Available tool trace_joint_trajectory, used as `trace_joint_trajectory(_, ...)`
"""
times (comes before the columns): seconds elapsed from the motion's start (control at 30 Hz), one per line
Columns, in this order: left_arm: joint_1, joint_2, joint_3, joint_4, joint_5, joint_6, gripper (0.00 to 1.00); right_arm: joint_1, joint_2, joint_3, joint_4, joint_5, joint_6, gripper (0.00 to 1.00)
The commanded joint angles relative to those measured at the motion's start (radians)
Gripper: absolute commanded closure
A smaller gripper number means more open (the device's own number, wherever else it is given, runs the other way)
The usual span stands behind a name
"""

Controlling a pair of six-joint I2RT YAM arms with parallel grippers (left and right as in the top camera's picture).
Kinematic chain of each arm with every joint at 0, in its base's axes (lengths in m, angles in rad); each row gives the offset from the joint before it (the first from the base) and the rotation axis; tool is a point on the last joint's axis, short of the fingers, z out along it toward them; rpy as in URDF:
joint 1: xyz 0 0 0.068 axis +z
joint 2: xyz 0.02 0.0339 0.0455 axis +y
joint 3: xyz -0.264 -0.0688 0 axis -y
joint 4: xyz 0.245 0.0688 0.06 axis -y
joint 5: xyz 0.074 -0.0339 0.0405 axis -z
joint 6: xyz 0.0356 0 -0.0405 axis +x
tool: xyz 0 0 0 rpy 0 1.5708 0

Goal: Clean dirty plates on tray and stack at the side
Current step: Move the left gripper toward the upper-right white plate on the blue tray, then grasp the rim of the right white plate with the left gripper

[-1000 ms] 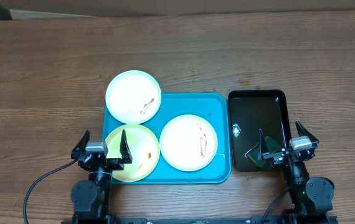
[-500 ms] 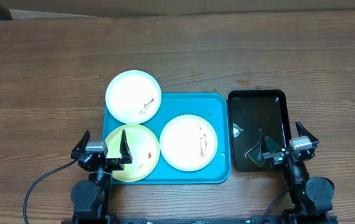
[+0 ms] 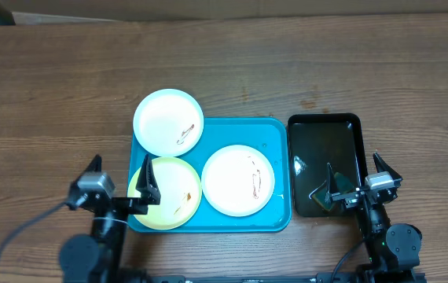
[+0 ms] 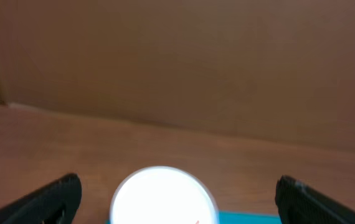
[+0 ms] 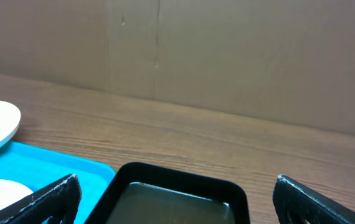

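Observation:
Three plates lie on or at the turquoise tray (image 3: 275,134). A white plate (image 3: 168,121) overhangs the tray's far left corner, a pale yellow plate (image 3: 170,192) fills its near left, and a second white plate (image 3: 238,179) sits in the middle. All three carry brown smears. My left gripper (image 3: 120,170) hangs open at the tray's near left edge, one finger over the yellow plate's rim. In the left wrist view the far white plate (image 4: 163,196) shows between the open fingers. My right gripper (image 3: 354,174) stands open over the near end of the black tray.
A narrow black tray (image 3: 326,135) lies right of the turquoise one; its rim (image 5: 177,173) shows in the right wrist view. A small white glint of light and a dark greenish thing (image 3: 321,201) show in it. A cardboard wall (image 5: 227,56) stands behind the table.
The left arm has swung to the left and its gripper now sits farther left, turned a little. The plates and the right arm have not moved.

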State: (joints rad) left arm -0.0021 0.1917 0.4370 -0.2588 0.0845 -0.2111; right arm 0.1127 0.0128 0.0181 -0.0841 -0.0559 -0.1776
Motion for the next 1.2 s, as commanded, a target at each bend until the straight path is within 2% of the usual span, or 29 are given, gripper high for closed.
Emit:
trace_joint_trajectory(0.0,0.008,0.215,0.297,-0.18,0.27,-0.024,0.0,-0.004,-0.01,-0.01,0.004,-0.006,-0.003,0.0)
trace_joint_trajectory(0.1,0.008,0.446,0.602,-0.493,0.432,-0.018,0.0,-0.004,-0.01,-0.01,0.003,-0.006,-0.003,0.0)
trace_joint_trajectory(0.23,0.008,0.728,0.986,-0.886,0.433,0.027,0.0,-0.004,-0.01,-0.01,0.003,-0.006,-0.003,0.0)
trace_joint_trajectory(0.33,0.008,0.866,1.16,-0.998,0.439,0.03,0.0,-0.004,-0.01,-0.01,0.003,-0.006,-0.003,0.0)
trace_joint_trajectory(0.43,0.008,0.958,1.221,-1.079,0.533,0.032,0.0,-0.004,-0.01,-0.01,0.003,-0.006,-0.003,0.0)
trace_joint_trajectory(0.47,0.007,0.982,1.22,-1.114,0.544,0.04,0.07,-0.004,-0.01,-0.01,0.004,-0.006,-0.003,0.0)
trace_joint_trajectory(0.53,-0.002,1.024,1.212,-1.197,0.503,0.093,0.34,-0.004,-0.01,-0.01,0.003,-0.006,-0.003,0.0)
trace_joint_trajectory(0.57,-0.01,1.041,1.204,-1.235,0.464,0.104,0.42,-0.004,-0.01,-0.01,0.003,-0.006,-0.003,0.0)
trace_joint_trajectory(0.6,-0.021,1.057,1.19,-1.267,0.415,0.103,0.46,-0.004,-0.01,-0.01,0.004,-0.006,-0.003,0.0)
trace_joint_trajectory(0.7,-0.064,1.095,1.122,-1.271,0.301,0.101,0.56,-0.004,-0.01,-0.01,0.003,-0.006,-0.003,0.0)
trace_joint_trajectory(0.87,-0.177,1.151,0.959,-1.144,0.177,0.099,0.59,-0.004,-0.01,-0.01,0.003,-0.006,-0.003,0.0)
trace_joint_trajectory(0.9,-0.2,1.162,0.921,-1.106,0.167,0.099,0.62,-0.004,-0.01,-0.01,0.003,-0.006,-0.003,0.0)
trace_joint_trajectory(1.07,-0.291,1.236,0.75,-0.894,0.157,0.096,0.61,-0.004,-0.01,-0.01,0.003,-0.006,-0.003,0.0)
trace_joint_trajectory(1.17,-0.334,1.344,0.697,-0.743,0.087,0.096,0.59,-0.004,-0.01,-0.01,0.003,-0.006,-0.003,0.0)
